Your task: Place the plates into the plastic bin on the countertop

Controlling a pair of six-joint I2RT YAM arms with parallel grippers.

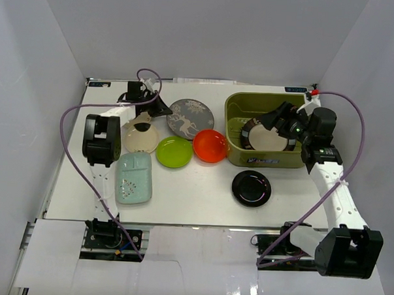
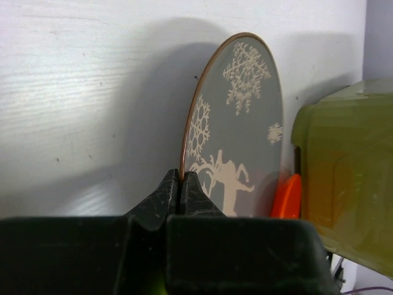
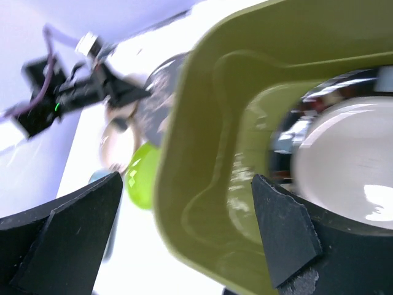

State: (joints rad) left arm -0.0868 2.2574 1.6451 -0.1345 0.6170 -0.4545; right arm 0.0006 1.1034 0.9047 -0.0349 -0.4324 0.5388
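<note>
My left gripper (image 1: 161, 109) (image 2: 180, 178) is shut on the near rim of the grey deer-patterned plate (image 1: 190, 118) (image 2: 245, 123), which lies at the back of the countertop (image 1: 195, 193). My right gripper (image 1: 277, 118) (image 3: 187, 184) is open and empty above the olive-green plastic bin (image 1: 268, 158) (image 3: 202, 123). A dark-rimmed cream plate (image 1: 269, 137) (image 3: 350, 160) lies tilted inside the bin, just beside the right fingers. On the countertop lie the beige-gold plate (image 1: 140, 138), the lime green plate (image 1: 174, 152), the orange-red plate (image 1: 210, 146), the mint rectangular plate (image 1: 134, 177) and the glossy black plate (image 1: 251, 188).
Pale grey walls (image 1: 49, 82) close in the countertop on the left, back and right. Purple cables (image 1: 70, 142) loop beside each arm. The bin stands at the back right, its left wall close to the orange-red plate.
</note>
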